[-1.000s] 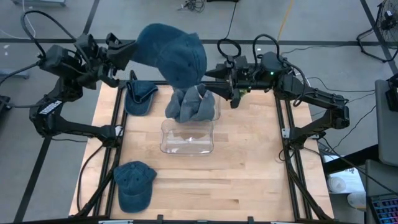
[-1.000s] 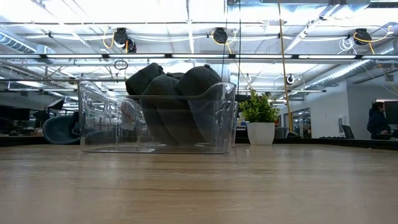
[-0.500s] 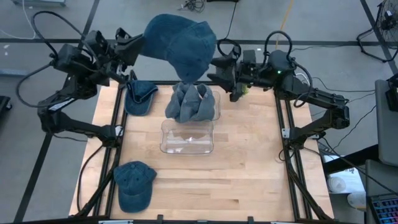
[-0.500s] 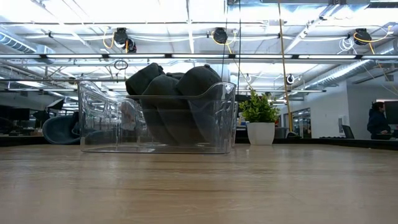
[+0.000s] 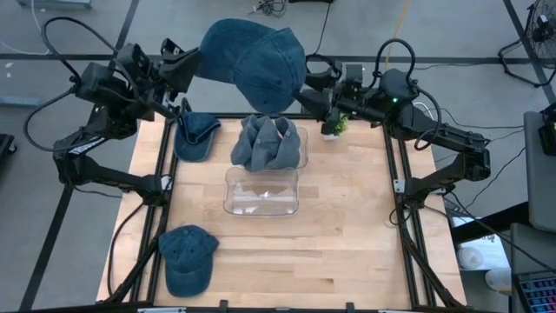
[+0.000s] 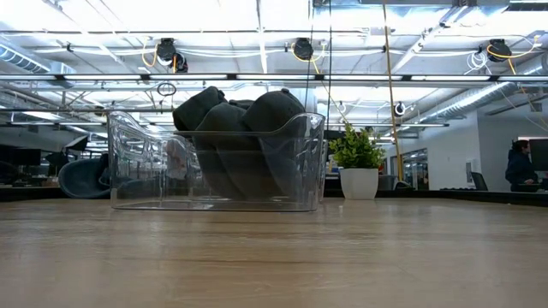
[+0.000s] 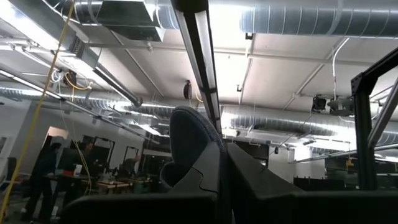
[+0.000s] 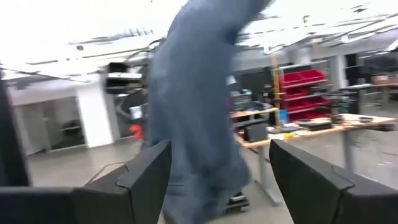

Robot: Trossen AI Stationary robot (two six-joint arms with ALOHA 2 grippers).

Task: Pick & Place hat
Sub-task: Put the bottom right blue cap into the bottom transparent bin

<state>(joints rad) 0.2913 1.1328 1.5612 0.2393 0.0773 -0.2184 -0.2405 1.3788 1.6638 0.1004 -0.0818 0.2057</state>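
1. Hat [image 5: 256, 63], in the high view, hangs beyond the table's [image 5: 347, 235] far edge, clamped in the left gripper [image 5: 187, 65]; the right gripper [image 5: 314, 94] stands spread beside it, drawn farther back than before.
2. Hats: one held, two loose, one bundle in the far bin [image 5: 300, 148]; near bin [image 5: 261, 191] open.
3. Low view: two bins overlap, unchanged.
4. Right wrist view: hat [image 8: 199, 124] between spread fingers [image 8: 146, 180].

Raised blue denim cloth cap [image 5: 254, 63]: matt, soft weave. Clear glossy plastic bin [image 5: 261, 192], smooth walls. Pale wooden slat tabletop [image 5: 347, 235], satin, visible grain. Black matt metal frame rails [image 5: 408, 235].
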